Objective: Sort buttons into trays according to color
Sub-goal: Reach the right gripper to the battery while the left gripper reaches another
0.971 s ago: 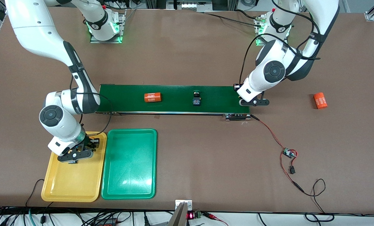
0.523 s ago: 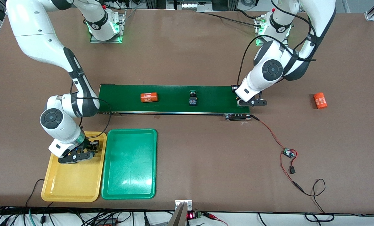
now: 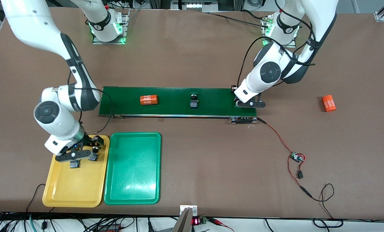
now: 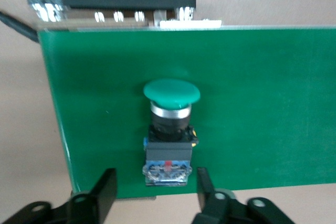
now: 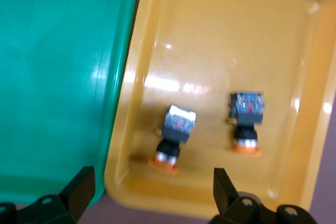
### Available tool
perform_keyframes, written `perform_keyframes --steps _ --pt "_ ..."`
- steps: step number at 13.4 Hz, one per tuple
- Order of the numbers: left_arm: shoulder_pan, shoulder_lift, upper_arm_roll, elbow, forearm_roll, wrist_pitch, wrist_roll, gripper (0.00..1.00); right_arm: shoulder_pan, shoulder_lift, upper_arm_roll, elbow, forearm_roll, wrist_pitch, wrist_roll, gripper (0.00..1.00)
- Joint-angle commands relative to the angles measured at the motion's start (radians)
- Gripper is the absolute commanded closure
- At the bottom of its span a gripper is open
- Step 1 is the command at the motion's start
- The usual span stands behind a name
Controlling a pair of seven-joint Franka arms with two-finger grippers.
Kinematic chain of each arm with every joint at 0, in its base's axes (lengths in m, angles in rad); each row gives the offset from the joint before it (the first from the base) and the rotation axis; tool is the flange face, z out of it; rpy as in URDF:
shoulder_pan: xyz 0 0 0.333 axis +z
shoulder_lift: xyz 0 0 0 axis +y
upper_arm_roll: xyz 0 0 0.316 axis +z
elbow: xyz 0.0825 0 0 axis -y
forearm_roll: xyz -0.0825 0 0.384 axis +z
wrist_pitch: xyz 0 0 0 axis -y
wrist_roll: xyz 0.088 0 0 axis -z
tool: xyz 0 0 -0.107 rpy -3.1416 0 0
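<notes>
Two yellow-orange buttons [image 3: 74, 164] [image 3: 93, 157] lie in the yellow tray [image 3: 72, 188]; the right wrist view shows them [image 5: 173, 137] [image 5: 245, 124] lying on their sides. My right gripper [image 3: 82, 151] [image 5: 152, 190] hangs open just above them, holding nothing. The green tray [image 3: 134, 167] beside it is bare. One green button [image 3: 194, 100] rides mid-belt. Another green button [image 4: 170, 124] lies at the belt's end toward the left arm. My left gripper [image 3: 247, 103] [image 4: 155, 192] is open just short of its base, not touching it.
The dark-green conveyor belt [image 3: 172, 109] also carries an orange cylinder [image 3: 148, 100]. A second orange cylinder [image 3: 329, 103] lies on the table toward the left arm's end. A small circuit board [image 3: 297, 157] on red wires lies nearer the front camera.
My right gripper opened and rose, leaving a second yellow-orange button in the yellow tray. My left gripper opened over the belt's end. The cylinder and the mid-belt button moved toward the right arm's end.
</notes>
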Motion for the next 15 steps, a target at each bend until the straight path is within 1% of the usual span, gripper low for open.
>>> perform_keyframes --steps 1,2,4,6,8,9,10,11,12,13,14,15 --pt "0.046 -0.105 0.003 0.007 -0.025 -0.017 0.012 0.0 0.026 -0.154 0.006 -0.067 0.077 -0.143 0.019 0.0" --pt "0.089 -0.122 0.011 0.01 -0.019 -0.02 0.014 0.0 0.04 -0.187 0.006 -0.069 0.083 -0.192 0.023 0.0" --pt "0.245 -0.123 0.017 0.008 -0.006 -0.036 0.06 0.0 0.063 -0.251 0.006 -0.105 0.088 -0.264 0.033 0.0" --pt "0.414 -0.109 0.015 0.008 -0.006 -0.037 0.118 0.0 0.102 -0.328 0.006 -0.206 0.088 -0.262 0.103 0.0" --pt "0.544 -0.075 0.017 0.011 -0.005 -0.031 0.138 0.0 0.145 -0.368 0.012 -0.268 0.088 -0.248 0.195 0.0" --pt "0.584 -0.064 0.017 0.013 0.004 -0.028 0.138 0.0 0.153 -0.376 0.012 -0.285 0.095 -0.236 0.206 0.0" --pt "0.615 -0.048 0.018 0.03 0.076 -0.026 0.138 0.0 0.159 -0.388 0.015 -0.308 0.13 -0.234 0.206 0.0" --pt "0.644 -0.026 0.018 0.048 0.157 -0.028 0.137 0.0 0.172 -0.405 0.016 -0.337 0.147 -0.216 0.207 0.0" --pt "0.678 -0.006 0.02 0.065 0.205 -0.03 0.14 0.0 0.188 -0.42 0.016 -0.374 0.148 -0.185 0.207 0.0" --pt "0.718 0.014 0.02 0.065 0.224 -0.031 0.156 0.0 0.193 -0.432 0.018 -0.409 0.148 -0.15 0.215 0.0" --pt "0.75 0.026 0.021 0.064 0.224 -0.036 0.198 0.0 0.193 -0.44 0.036 -0.434 0.148 -0.13 0.252 0.0" --pt "0.756 0.037 0.043 0.065 0.224 -0.036 0.257 0.0 0.195 -0.442 0.056 -0.449 0.148 -0.121 0.288 0.0"
